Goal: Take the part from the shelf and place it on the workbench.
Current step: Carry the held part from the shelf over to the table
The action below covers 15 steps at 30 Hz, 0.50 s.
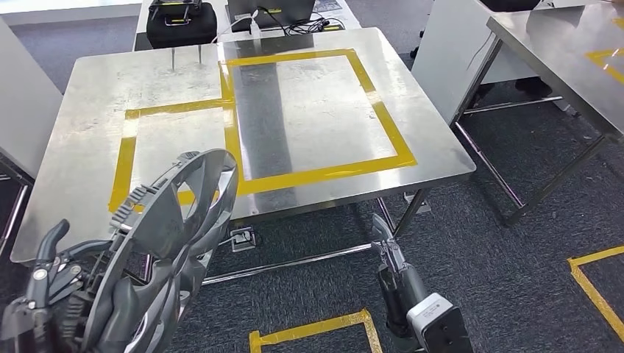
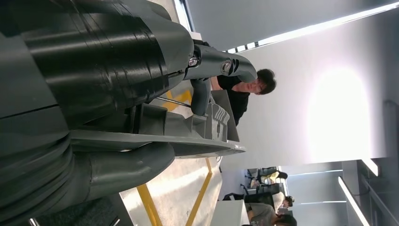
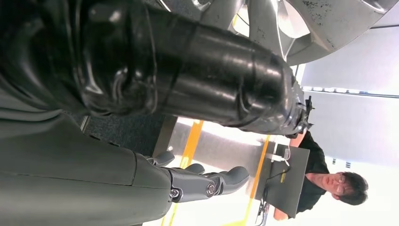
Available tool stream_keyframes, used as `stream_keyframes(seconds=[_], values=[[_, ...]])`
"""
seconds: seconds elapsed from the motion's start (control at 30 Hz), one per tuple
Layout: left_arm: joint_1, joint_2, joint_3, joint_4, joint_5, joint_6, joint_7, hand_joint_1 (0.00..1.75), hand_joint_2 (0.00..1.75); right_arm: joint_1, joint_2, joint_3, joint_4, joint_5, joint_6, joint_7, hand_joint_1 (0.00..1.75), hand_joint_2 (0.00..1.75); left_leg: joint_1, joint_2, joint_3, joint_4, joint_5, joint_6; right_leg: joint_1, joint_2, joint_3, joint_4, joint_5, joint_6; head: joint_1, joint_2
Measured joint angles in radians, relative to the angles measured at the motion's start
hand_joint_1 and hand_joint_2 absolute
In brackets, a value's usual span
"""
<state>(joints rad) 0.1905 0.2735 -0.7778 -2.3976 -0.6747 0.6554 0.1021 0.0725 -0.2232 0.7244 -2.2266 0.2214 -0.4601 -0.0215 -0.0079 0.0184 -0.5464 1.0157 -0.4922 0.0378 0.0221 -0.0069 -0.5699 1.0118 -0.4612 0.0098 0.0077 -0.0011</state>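
The part is a grey plastic wheel cover [image 1: 176, 243], held on edge at the lower left, just in front of the near edge of the steel workbench [image 1: 316, 103]. My left hand [image 1: 55, 283] grips its rim from the left; in the left wrist view the thumb [image 2: 221, 66] lies over the cover's edge [image 2: 188, 136]. My right hand [image 1: 386, 246] hangs below the bench's near edge, fingers [image 3: 207, 181] stretched out with nothing in them. Two yellow tape rectangles [image 1: 383, 118] mark the bench top.
A black case [image 1: 180, 22], a laptop [image 1: 268, 11] and cables [image 1: 309, 26] sit beyond the bench's far edge. A second steel table [image 1: 566, 51] stands at the right. A person [image 3: 329, 179] sits behind the laptop. Yellow tape [image 1: 316, 331] marks the carpet.
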Motion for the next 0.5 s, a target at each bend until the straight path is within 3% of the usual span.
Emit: stream_keyframes(seconds=[0.07,0.17,0.23,0.3,0.33,0.37,0.4,0.43,0.5], values=[[0.000,0.000,0.000,0.000,-0.006,0.000,0.004,1.75,1.75,0.000,0.000,0.000,0.000,0.001,0.000,0.001,0.00,0.00,-0.001,0.000,0.000,0.000,0.000,0.002,-0.001,0.000,0.001,-0.002,0.002,0.002,0.000,0.000],[0.001,0.000,-0.001,-0.004,-0.019,0.000,0.011,1.75,1.75,0.000,0.002,0.000,-0.001,0.004,-0.001,0.002,0.00,0.00,0.003,0.001,0.009,-0.021,0.012,0.013,-0.003,0.001,-0.006,0.005,-0.005,0.016,-0.001,0.000],[0.000,0.000,-0.001,-0.006,-0.024,0.000,0.013,1.75,1.75,0.000,0.002,0.000,-0.002,0.006,-0.001,0.003,0.00,0.00,0.008,0.001,0.015,-0.035,0.020,0.018,-0.010,0.003,-0.046,0.090,-0.055,0.025,0.004,0.000],[0.000,0.000,-0.001,-0.006,-0.026,0.000,0.014,1.75,1.75,0.002,0.002,0.000,-0.002,0.006,-0.001,0.004,0.00,0.00,0.008,0.000,0.014,-0.035,0.021,0.019,-0.020,0.003,-0.104,0.218,-0.109,0.035,0.010,0.000],[0.001,0.000,-0.001,-0.006,-0.026,0.000,0.016,1.75,1.75,0.003,0.002,0.000,-0.001,0.006,-0.001,0.004,0.00,0.00,0.008,-0.001,0.014,-0.035,0.020,0.018,-0.025,0.003,-0.121,0.255,-0.115,0.038,0.012,0.000],[0.001,0.000,-0.001,-0.006,-0.026,0.000,0.017,1.75,1.75,0.003,0.002,0.000,-0.001,0.006,-0.001,0.004,0.00,0.00,0.009,-0.002,0.015,-0.033,0.017,0.016,-0.030,0.003,-0.124,0.257,-0.102,0.042,0.013,0.000],[0.001,0.000,-0.001,-0.006,-0.026,0.000,0.018,1.75,1.75,0.003,0.002,0.000,-0.001,0.006,-0.001,0.004,0.00,0.00,0.011,-0.003,0.016,-0.031,0.014,0.013,-0.034,0.003,-0.108,0.220,-0.072,0.044,0.015,0.000],[0.001,0.000,-0.001,-0.006,-0.026,0.000,0.019,1.75,1.75,0.003,0.002,0.000,-0.001,0.006,-0.002,0.005,0.00,0.00,0.012,-0.004,0.018,-0.028,0.009,0.009,-0.038,0.002,-0.079,0.155,-0.036,0.046,0.017,0.000],[0.001,0.000,-0.001,-0.007,-0.027,0.000,0.021,1.75,1.75,0.002,0.002,0.000,-0.001,0.006,-0.002,0.005,0.00,0.00,0.010,-0.004,0.017,-0.019,0.000,-0.003,-0.039,0.001,-0.021,0.040,-0.003,0.043,0.020,0.000]])
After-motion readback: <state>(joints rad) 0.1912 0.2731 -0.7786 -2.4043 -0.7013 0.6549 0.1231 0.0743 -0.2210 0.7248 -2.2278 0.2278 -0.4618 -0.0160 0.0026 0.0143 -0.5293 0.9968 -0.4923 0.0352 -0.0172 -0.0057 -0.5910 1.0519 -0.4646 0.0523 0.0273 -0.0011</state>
